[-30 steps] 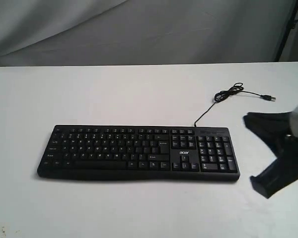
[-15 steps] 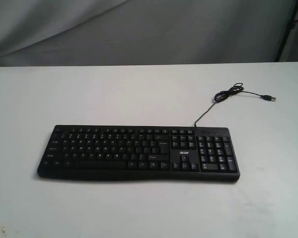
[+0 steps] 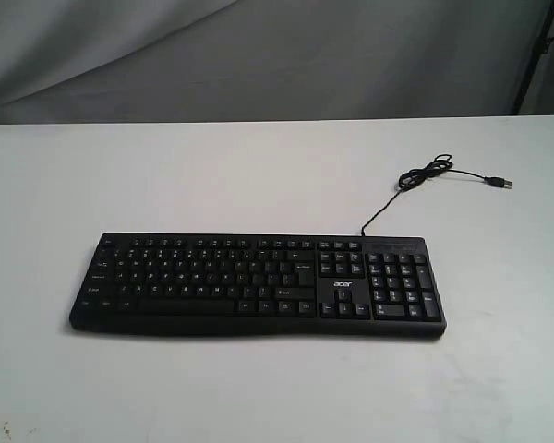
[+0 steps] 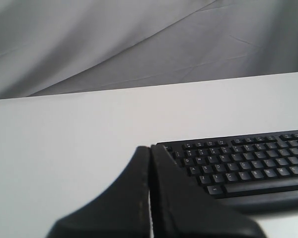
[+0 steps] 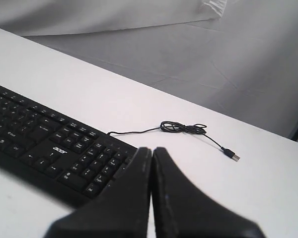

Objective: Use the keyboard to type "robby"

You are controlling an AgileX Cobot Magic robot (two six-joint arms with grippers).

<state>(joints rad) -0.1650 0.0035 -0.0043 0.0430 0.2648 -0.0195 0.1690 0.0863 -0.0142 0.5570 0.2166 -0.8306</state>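
The black keyboard point(image 3: 258, 282) with white legends and an acer logo lies flat on the white table, its number pad at the right. Its thin cable point(image 3: 425, 175) runs back to a loose coil and a USB plug point(image 3: 501, 183). Neither gripper appears in the exterior view. In the left wrist view my left gripper point(image 4: 150, 148) is shut on nothing, near the keyboard's point(image 4: 243, 163) letter-key end. In the right wrist view my right gripper point(image 5: 151, 149) is shut and empty, beside the number-pad end of the keyboard point(image 5: 44, 139), with the cable point(image 5: 181, 128) beyond.
The white table point(image 3: 258, 175) stretches all round the keyboard. A grey cloth backdrop point(image 3: 258, 55) hangs behind the far edge. A dark upright post point(image 3: 535, 55) stands at the back right corner.
My right gripper, which showed at the right edge of the exterior view a second ago, has drawn out of that view. The keyboard and cable have not moved.
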